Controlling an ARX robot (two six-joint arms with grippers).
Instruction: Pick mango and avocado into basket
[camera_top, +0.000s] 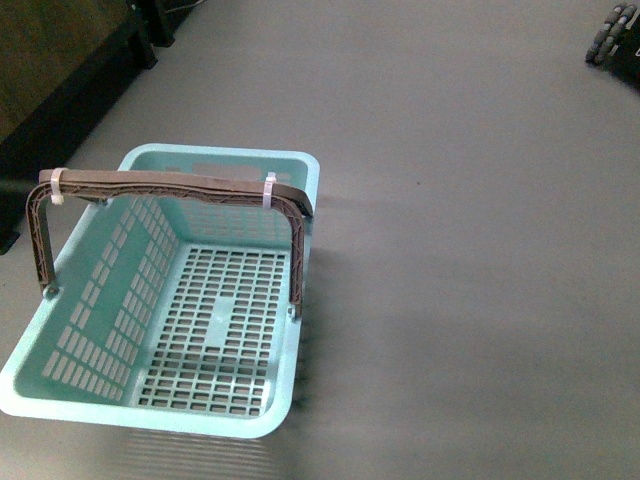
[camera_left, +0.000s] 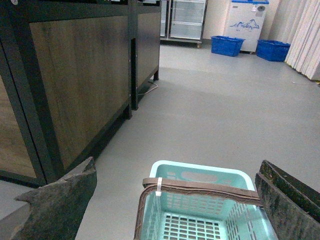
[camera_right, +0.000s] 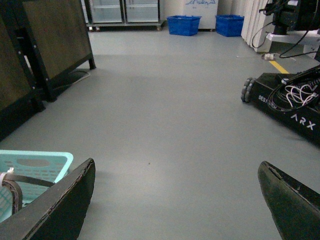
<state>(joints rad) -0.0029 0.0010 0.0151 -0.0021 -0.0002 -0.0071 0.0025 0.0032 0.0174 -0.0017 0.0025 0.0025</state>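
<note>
basket (camera_left: 235, 172) below left end effector (camera_left: 177, 162), fingers (camera_left: 60, 205) apart

A mock shop in a robotics lab: glass-door fridges (camera_left: 186, 20) and blue crates (camera_left: 227, 45) along the top, wood-panelled cabinets (camera_left: 80, 85) at left, cabled ARX base (camera_right: 287, 107) at right.

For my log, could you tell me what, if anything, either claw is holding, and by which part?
Nothing: the left claw and right claw are both open and empty.
</note>
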